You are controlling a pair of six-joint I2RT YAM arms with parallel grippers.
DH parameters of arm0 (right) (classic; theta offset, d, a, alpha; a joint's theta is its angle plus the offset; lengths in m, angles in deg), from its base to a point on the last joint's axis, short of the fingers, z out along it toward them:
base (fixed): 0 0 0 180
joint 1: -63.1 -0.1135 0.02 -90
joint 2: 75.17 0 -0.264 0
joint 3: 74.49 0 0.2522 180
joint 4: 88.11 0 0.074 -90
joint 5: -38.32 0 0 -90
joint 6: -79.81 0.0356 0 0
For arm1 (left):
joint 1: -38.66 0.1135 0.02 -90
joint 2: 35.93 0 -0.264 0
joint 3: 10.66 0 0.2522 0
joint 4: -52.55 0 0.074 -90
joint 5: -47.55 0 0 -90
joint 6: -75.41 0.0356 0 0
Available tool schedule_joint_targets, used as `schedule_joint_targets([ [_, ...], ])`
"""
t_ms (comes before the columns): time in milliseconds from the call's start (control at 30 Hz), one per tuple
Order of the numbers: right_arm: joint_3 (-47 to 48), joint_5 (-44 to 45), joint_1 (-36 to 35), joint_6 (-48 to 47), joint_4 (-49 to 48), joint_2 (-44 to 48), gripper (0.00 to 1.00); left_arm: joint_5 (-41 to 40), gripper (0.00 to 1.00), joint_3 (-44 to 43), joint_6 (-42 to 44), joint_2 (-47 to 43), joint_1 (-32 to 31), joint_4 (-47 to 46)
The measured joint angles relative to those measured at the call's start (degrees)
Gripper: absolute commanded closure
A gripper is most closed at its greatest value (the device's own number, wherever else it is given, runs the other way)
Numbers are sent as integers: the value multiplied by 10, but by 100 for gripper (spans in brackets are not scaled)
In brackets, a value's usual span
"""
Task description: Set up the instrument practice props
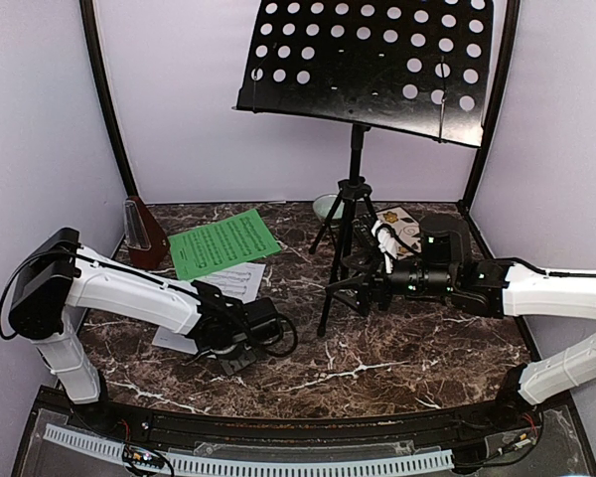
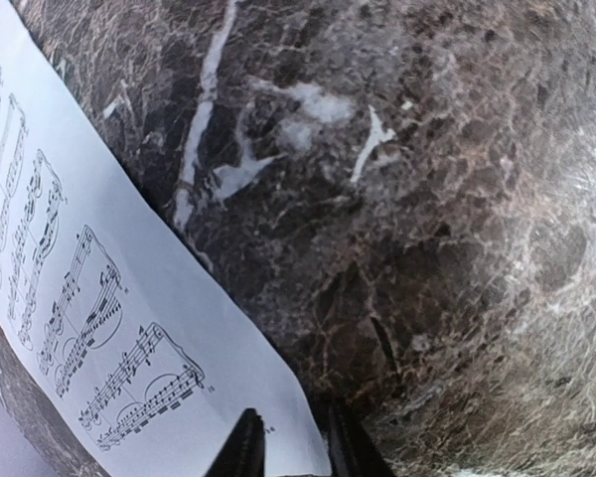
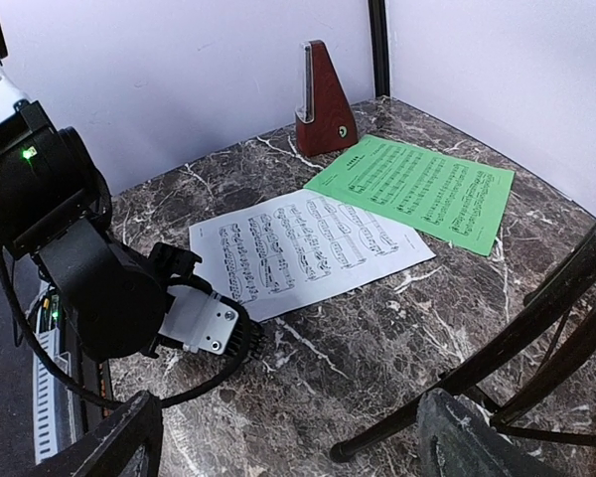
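Standing at the back of the marble worktop [image 1: 407, 348], the black music stand [image 1: 368, 70] holds its perforated desk tilted above the tripod legs. Left of it, the red-brown metronome [image 1: 144, 234] stands upright near the back left corner. The green sheet [image 1: 223, 243] lies flat just beside it, and the white sheet [image 1: 240, 278] lies in front, its far edge meeting the green one. The left jaws are down at the white sheet's near corner, only narrowly apart, fingertips [image 2: 246, 447] astride the paper's edge; whether they touch the paper is hard to tell. The right jaws are spread wide, holding nothing, raised beside the tripod's legs. A small pale bowl [image 1: 327, 206] and a patterned tile [image 1: 397, 219] sit behind the tripod.
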Motion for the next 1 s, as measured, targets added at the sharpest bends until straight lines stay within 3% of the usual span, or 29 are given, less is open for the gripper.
schedule_joint_targets([
  [200, 0, 0, 0, -3, 4, 0, 11, -10, 100, -7, -8, 0, 0, 1],
  [567, 0, 12, 0, -2, 3, 5, 10, 2, 100, -27, -37, -10, 1, 9],
  [733, -16, 36, 0, 16, -11, 22, 10, 74, 100, -27, -67, -96, 1, -31],
  [1000, -30, 72, 0, 46, -29, 44, 8, 156, 100, -4, -141, -265, 1, -197],
])
